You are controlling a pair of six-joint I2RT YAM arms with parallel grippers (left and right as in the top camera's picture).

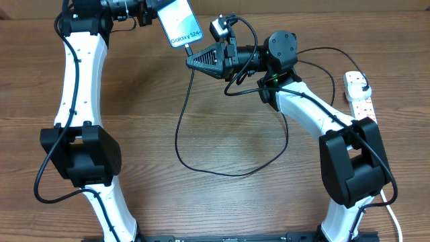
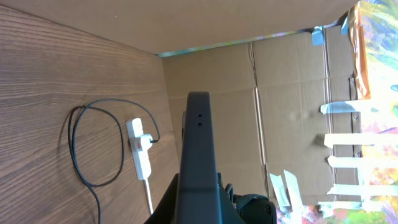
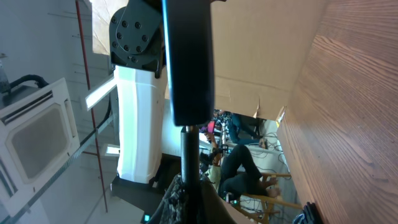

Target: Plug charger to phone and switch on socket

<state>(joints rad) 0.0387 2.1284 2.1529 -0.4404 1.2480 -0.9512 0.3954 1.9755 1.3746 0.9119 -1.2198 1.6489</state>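
Observation:
My left gripper (image 1: 149, 12) is shut on the phone (image 1: 180, 25) and holds it above the table's far edge, light screen with "Galaxy" text facing up. In the left wrist view the phone (image 2: 198, 155) shows edge-on between the fingers (image 2: 199, 208). My right gripper (image 1: 195, 59) is shut on the charger's connector end, right at the phone's lower end. In the right wrist view the connector (image 3: 189, 152) rises from the fingers (image 3: 188, 196) and meets the phone's end (image 3: 188, 62). The black cable (image 1: 181, 134) loops across the table to its plug (image 1: 363, 88) in the white socket (image 1: 359, 101).
The socket (image 2: 140, 152), with the white plug (image 2: 144, 142) in it, lies at the table's right edge, its white cord (image 1: 393, 215) running toward the front. The cable loop (image 2: 78, 155) lies on the wood mid-table. A cardboard wall (image 2: 280, 93) stands behind the table.

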